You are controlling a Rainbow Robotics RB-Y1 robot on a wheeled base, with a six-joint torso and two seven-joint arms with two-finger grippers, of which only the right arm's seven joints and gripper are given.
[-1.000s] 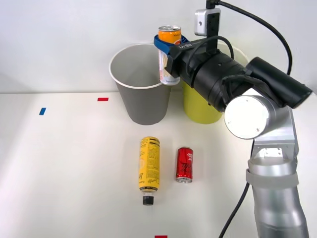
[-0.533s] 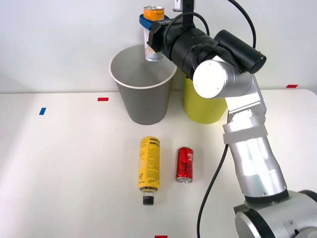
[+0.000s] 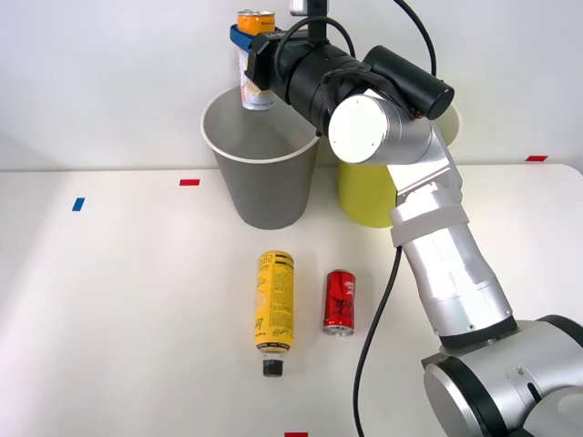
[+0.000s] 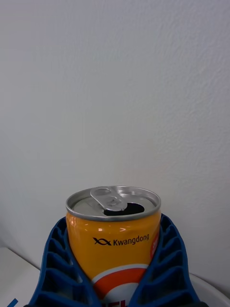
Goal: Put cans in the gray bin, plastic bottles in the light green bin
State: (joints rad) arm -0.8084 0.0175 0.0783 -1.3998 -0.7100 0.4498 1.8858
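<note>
The robot's right claw [image 3: 247, 44] grips an upright orange-topped Kwangdong can [image 3: 255, 56], its blue ribbed fingers [image 4: 56, 268] clasped around both sides, holding it above the open mouth of the gray bin [image 3: 264, 177] on the white tabletop [image 3: 118, 300]. The can's pull-tab opening is visible on its lid. The light green bin [image 3: 364, 196] stands just beside the gray bin, partly hidden by the arm. In front of the gray bin lie a yellow-labelled bottle with a black cap [image 3: 273, 309] and, just beside it, a red can [image 3: 340, 302], both on their sides.
</note>
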